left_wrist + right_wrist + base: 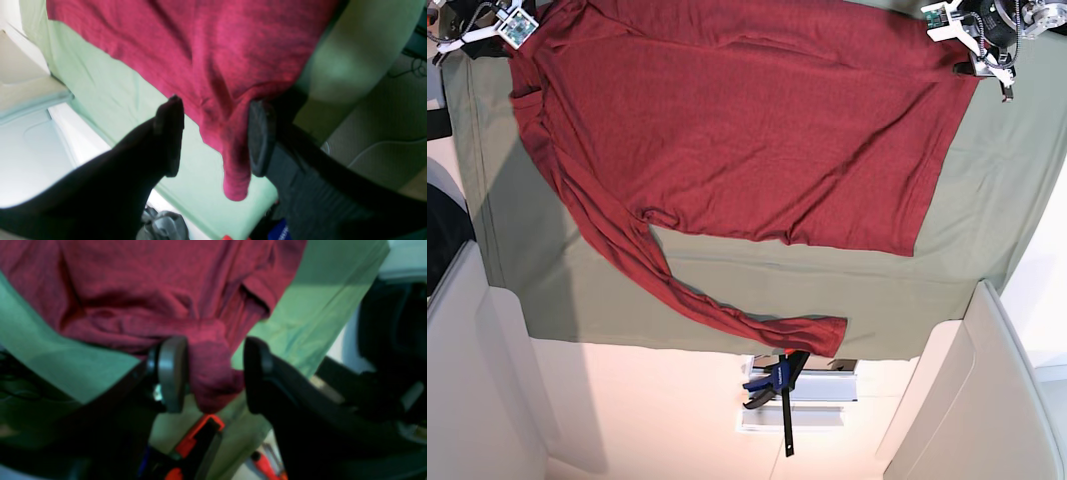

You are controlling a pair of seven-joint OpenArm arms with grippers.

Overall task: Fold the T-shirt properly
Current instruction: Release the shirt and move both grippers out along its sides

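The maroon T-shirt (747,120) lies spread flat on the sage-green cloth (947,270). One long sleeve (717,305) trails toward the cloth's near edge. My left gripper (975,55) is at the shirt's top right corner in the base view. In the left wrist view the gripper (215,136) has its jaws apart, with a shirt corner (237,173) between them, against one finger (260,140). My right gripper (507,35) is at the top left corner. In the right wrist view the gripper (213,373) also stands apart around a bunched shirt corner (210,380).
The green cloth covers the table and hangs over its edges. A blue and black clamp (777,385) sits below the cloth's near edge. An orange clamp (196,436) shows under the right gripper. White panels (987,400) flank the table.
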